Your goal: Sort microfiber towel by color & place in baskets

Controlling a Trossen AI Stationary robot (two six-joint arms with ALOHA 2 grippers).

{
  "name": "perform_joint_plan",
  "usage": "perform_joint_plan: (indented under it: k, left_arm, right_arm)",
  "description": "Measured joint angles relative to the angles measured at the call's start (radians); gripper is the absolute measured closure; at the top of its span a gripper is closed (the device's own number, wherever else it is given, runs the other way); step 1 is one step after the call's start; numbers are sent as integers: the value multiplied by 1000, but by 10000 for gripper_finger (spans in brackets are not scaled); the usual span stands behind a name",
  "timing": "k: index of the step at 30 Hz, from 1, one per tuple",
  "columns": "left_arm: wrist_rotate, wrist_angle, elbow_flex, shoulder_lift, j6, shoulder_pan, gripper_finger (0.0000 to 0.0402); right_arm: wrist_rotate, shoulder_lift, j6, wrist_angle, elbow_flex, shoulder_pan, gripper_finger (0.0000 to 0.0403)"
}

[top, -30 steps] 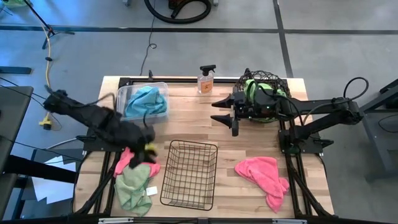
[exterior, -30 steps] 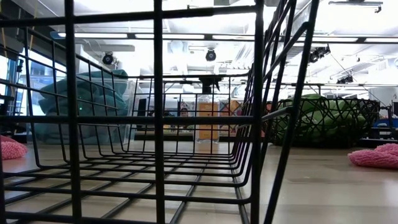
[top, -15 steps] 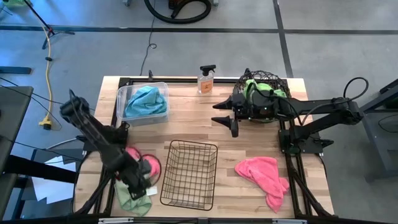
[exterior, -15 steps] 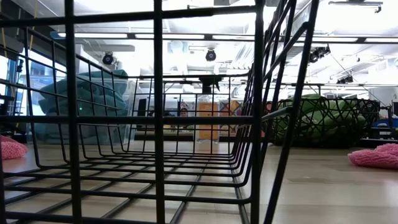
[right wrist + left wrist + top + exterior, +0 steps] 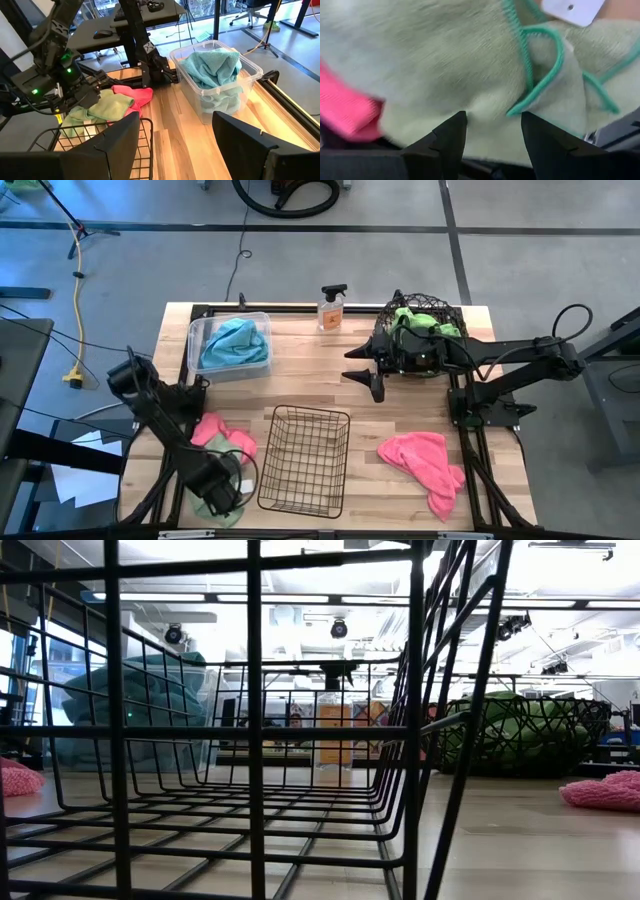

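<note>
Three containers sit on the tabletop (image 5: 400, 410), and the black wire-grid basket (image 5: 304, 460) in the middle serves as the landmark. Beyond it and to its left stands the clear plastic bin (image 5: 229, 346) with a teal-blue towel (image 5: 234, 340) inside. Beyond it and to its right stands the round woven-wire basket (image 5: 418, 330) with a lime green towel (image 5: 420, 323) in it. An orange spray bottle (image 5: 331, 308) stands between those two at the far edge.

Just left of the wire-grid basket lie a pink towel (image 5: 222, 436) and a pale green towel (image 5: 214, 502), overlapping. The left gripper (image 5: 222, 492) is down over the green one at the near edge; in the left wrist view its fingers (image 5: 451, 137) stand apart with the green cloth (image 5: 470, 60) directly ahead of them, and whether the tips touch the cloth cannot be told.

To the right of the wire-grid basket a second pink towel (image 5: 425, 460) lies loose on the wood.

The right gripper (image 5: 364, 364) hangs beside the round basket, beyond the wire-grid basket, fingers (image 5: 250, 145) spread wide and holding nothing.
</note>
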Motion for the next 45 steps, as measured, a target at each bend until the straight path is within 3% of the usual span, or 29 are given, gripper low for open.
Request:
perform_joint_plan:
  k: [4,12,15,18,20,23,28,32,37,41,45]
  left_arm:
    - [-19,115,-65,1,0,0,222]
    - [-25,185,-143,-10,3,0,237]
    - [-27,207,-153,-11,26,0,285]
    - [-15,212,-153,-20,68,1,365]
    - [-4,223,-153,-56,93,1,390]
    - [-1,224,-141,-157,150,1,391]
    - [-37,206,-106,-411,214,0,398]
    - [-166,204,-65,-620,214,1,400]
    - [-465,202,-2,-825,211,12,401]
    - [-677,203,66,-901,336,39,401]
    - [-766,204,143,-910,534,102,401]
  right_arm:
    - [0,0,-1,-1,0,0,155]
    - [0,0,2,-19,0,0,155]
    - [0,0,3,-24,0,0,155]
    - [0,0,3,-23,0,0,155]
    - [0,0,3,-23,0,0,155]
    - [0,0,3,-23,0,0,155]
    - [0,0,3,-23,0,0,155]
    - [0,0,3,-23,0,0,155]
    - [0,0,3,-23,0,0,155]
    - [-1,0,8,-17,0,0,155]
    - [-27,0,94,28,0,0,155]
